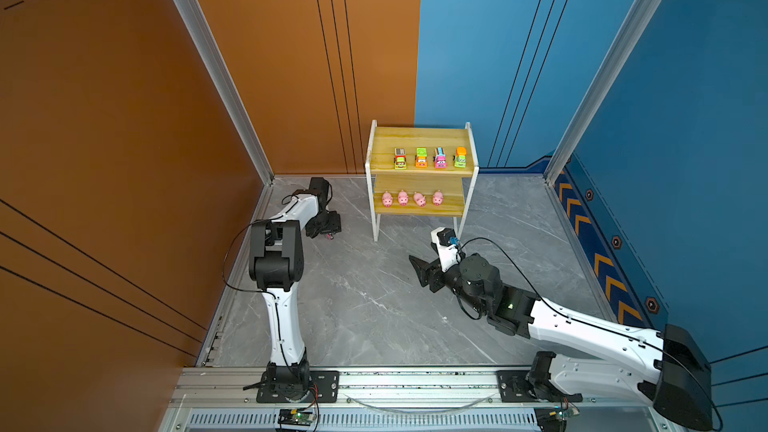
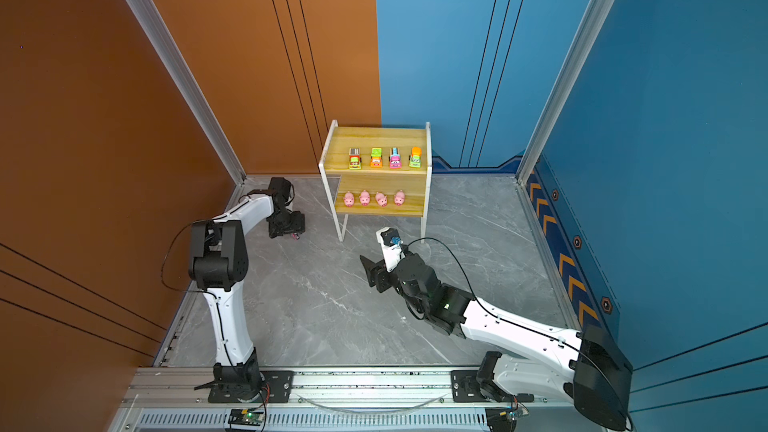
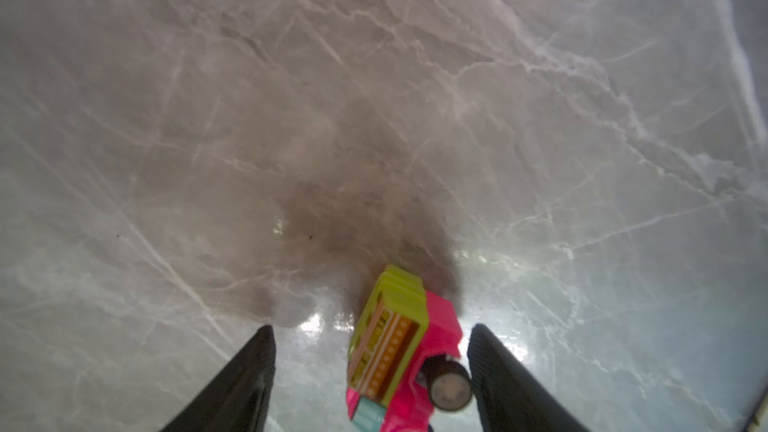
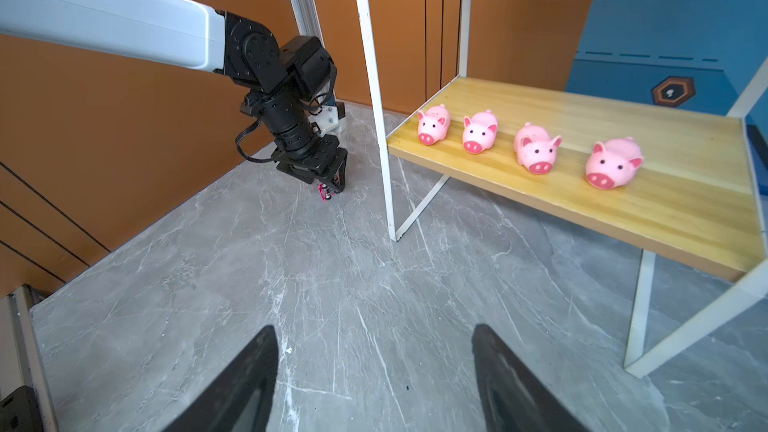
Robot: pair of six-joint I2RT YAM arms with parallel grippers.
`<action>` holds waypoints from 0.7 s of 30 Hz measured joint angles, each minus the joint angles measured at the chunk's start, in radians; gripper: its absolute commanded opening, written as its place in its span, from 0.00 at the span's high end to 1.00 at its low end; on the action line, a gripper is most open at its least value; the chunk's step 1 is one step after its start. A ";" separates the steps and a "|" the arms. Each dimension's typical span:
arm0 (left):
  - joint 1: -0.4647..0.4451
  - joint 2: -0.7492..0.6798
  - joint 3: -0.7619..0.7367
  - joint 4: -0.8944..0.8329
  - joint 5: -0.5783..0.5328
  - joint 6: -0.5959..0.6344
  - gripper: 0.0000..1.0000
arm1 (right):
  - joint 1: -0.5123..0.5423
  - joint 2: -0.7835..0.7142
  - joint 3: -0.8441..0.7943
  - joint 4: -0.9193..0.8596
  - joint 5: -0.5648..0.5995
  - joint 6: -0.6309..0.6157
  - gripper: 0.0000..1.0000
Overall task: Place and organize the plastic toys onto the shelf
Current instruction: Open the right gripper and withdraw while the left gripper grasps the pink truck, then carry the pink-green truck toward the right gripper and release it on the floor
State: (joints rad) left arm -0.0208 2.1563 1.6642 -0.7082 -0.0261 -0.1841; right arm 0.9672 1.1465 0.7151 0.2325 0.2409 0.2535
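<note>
The shelf [image 1: 422,135] stands at the back of the floor. Several toy cars [image 1: 421,157] line its top board, and several pink pigs [image 1: 403,198] [image 4: 480,132] line its lower board [image 4: 665,201]. One pink car with a yellow-green top [image 3: 403,351] lies tilted on the floor left of the shelf. My left gripper [image 3: 372,326] [image 1: 328,234] is down over it, open. The car rests by one finger [image 3: 490,363] with a clear gap to the other. In front of the shelf my right gripper [image 4: 374,328] [image 1: 417,270] hangs open above the floor, with nothing between its fingers.
The grey marble floor [image 1: 365,305] is walled by an orange panel [image 1: 124,139] on the left and a blue one [image 1: 685,160] on the right. An aluminium rail [image 1: 415,384] carrying both arm bases runs along the front. The shelf's white legs [image 4: 382,118] stand near the left arm.
</note>
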 measured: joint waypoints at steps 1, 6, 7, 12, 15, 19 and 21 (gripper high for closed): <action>0.000 0.002 0.006 0.001 0.001 0.008 0.33 | -0.009 0.010 0.000 0.002 -0.011 0.007 0.27; -0.001 0.016 0.024 0.000 0.000 0.048 0.51 | -0.031 0.048 0.002 0.010 -0.055 0.027 0.27; -0.001 0.020 0.024 0.000 0.000 0.053 0.53 | -0.031 0.054 0.002 0.014 -0.060 0.032 0.27; -0.008 0.034 0.019 0.000 0.002 0.079 0.65 | -0.034 0.075 0.006 0.025 -0.081 0.043 0.27; -0.016 0.025 0.006 0.006 -0.009 0.087 0.68 | -0.043 0.077 0.006 0.033 -0.084 0.045 0.27; -0.042 -0.032 -0.077 0.010 -0.041 0.082 0.68 | -0.082 0.078 0.005 0.040 -0.084 0.067 0.28; -0.071 -0.087 -0.153 0.008 -0.063 0.072 0.68 | -0.105 0.077 0.004 0.038 -0.083 0.080 0.28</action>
State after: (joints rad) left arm -0.0921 2.0693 1.5108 -0.7002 -0.0887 -0.1120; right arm 0.8619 1.2240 0.7193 0.2703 0.1577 0.3332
